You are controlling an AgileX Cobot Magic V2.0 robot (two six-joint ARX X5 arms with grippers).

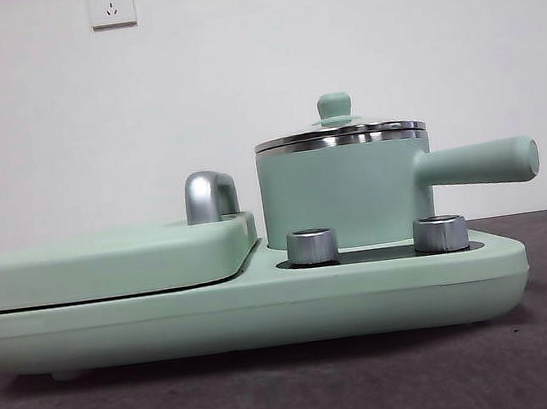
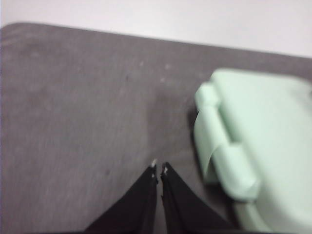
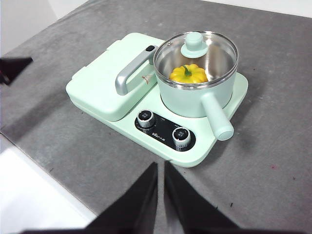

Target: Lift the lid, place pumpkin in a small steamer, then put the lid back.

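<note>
Both end effectors — left (image 2: 159,168), right (image 3: 160,165) — closed, empty; lid (image 3: 196,51) seated on small steamer (image 3: 192,95), pumpkin (image 3: 188,74) inside.

Mint-green small steamer (image 1: 338,196) w/ steel rim, clear lid (image 3: 196,52) w/ mint knob, yellow-orange pumpkin (image 3: 188,74), grey table (image 3: 273,146).

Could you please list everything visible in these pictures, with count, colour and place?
Lid: one, clear glass, mint knob, on the small steamer.
Pumpkin: one, yellow-orange, inside the steamer under the lid.
Small steamer: one, mint-green, on the cooker base.
Cooker base: one, mint-green, on the table.
Flat cover: one, mint-green with chrome handle, beside the steamer.
Dials: two, silver, on the base's front.
Table: one, grey.
Wall sockets: two, white.
Left claw: black, shut, beside the cooker.
Right claw: black, shut, above the table.
</note>
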